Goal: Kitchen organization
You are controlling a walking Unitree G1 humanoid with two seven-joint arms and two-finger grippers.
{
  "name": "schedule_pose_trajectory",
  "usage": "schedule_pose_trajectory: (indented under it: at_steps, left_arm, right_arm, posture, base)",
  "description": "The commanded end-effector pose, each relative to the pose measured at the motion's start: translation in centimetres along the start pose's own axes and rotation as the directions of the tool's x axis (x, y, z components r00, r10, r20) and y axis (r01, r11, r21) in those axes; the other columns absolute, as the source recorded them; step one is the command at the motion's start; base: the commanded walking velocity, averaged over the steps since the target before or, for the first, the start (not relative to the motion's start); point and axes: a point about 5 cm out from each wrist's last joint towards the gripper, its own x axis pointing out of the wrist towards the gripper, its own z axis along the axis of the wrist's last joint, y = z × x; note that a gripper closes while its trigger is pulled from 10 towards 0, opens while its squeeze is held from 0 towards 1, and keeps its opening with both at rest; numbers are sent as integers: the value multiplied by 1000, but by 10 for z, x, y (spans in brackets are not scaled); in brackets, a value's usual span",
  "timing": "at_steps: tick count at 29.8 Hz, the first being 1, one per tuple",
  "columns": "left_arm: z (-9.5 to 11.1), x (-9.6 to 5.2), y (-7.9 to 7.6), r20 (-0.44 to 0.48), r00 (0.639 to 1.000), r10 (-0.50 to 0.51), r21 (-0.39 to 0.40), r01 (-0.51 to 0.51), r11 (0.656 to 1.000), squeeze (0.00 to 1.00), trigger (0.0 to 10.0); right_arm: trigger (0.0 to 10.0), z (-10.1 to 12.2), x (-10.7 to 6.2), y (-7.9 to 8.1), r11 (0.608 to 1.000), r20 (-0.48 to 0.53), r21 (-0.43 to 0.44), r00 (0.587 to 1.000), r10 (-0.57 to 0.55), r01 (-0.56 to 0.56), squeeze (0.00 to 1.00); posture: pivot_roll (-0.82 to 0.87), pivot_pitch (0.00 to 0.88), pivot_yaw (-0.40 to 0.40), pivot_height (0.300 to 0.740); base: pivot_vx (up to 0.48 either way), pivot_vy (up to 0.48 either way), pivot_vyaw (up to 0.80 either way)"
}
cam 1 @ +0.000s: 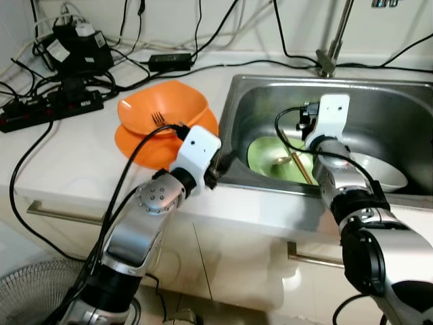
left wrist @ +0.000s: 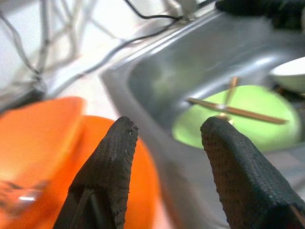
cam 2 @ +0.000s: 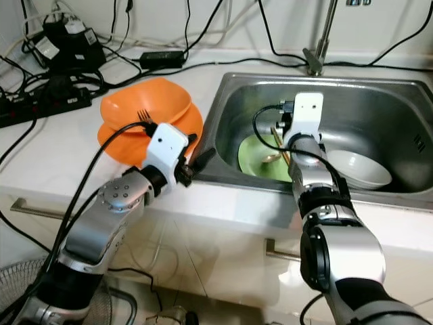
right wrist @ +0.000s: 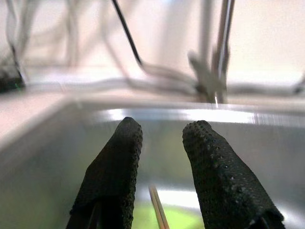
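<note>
- An orange bowl sits on an orange plate on the white table [cam 1: 67, 162] just beside the sink [cam 1: 399, 95], with one fork [cam 1: 157, 118] in the bowl.
- In the sink: one green plate [left wrist: 248, 117] carrying two chopsticks [left wrist: 236, 110], and one white bowl [cam 2: 358, 168].
- Left claw [left wrist: 167, 157] hovers at the sink's rim, fingers apart, empty.
- Right claw [right wrist: 162, 162] hangs over the green plate, fingers slightly parted, empty.
</note>
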Motion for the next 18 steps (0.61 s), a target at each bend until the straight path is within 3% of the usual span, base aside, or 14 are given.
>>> schedule_pose_trajectory:
  at_steps: [1,2,6,10,11,13,15,18]
  left_arm:
    - [22,-3,11,78,995,63,130,-73,989,0,10000]
    - [22,-3,11,78,995,63,130,-73,989,0,10000]
    - [32,-10,21,107,989,99,312,-128,941,0,10000]
    - [33,-13,24,121,987,105,379,-144,914,0,10000]
    - [34,-17,26,127,986,109,436,-154,887,0,10000]
    - [33,-21,28,112,986,120,500,-160,851,0,10000]
    - [28,-24,30,75,988,133,555,-152,818,0,10000]
    - [18,-27,35,19,987,160,567,-142,811,0,10000]
  right_arm:
    - [10000,2,-6,9,999,86,2,995,46,-46,0]
    - [10000,2,-6,9,999,86,2,995,46,-46,0]
    - [10000,-9,-13,12,998,82,17,995,54,-55,0]
    - [10000,-13,-15,11,999,69,19,996,49,-50,0]
    - [10000,-15,-16,11,999,64,17,997,46,-47,0]
    - [10000,-19,-17,10,999,32,-29,999,36,-35,0]
    - [10000,-21,-18,10,999,33,-15,999,38,-38,0]
    - [10000,-22,-19,12,999,35,-1,999,39,-39,0]
  posture:
    - [188,28,77,740]
    - [188,28,77,740]
    - [197,31,72,740]
    - [212,40,65,740]
    - [213,40,66,740]
    - [213,41,67,740]
    - [224,41,61,740]
    - [231,42,58,740]
  base:
    - [0,0,0]
    - [0,0,0]
    - [0,0,0]
    - [0,0,0]
    - [0,0,0]
    - [0,0,0]
    - [0,0,0]
    - [0,0,0]
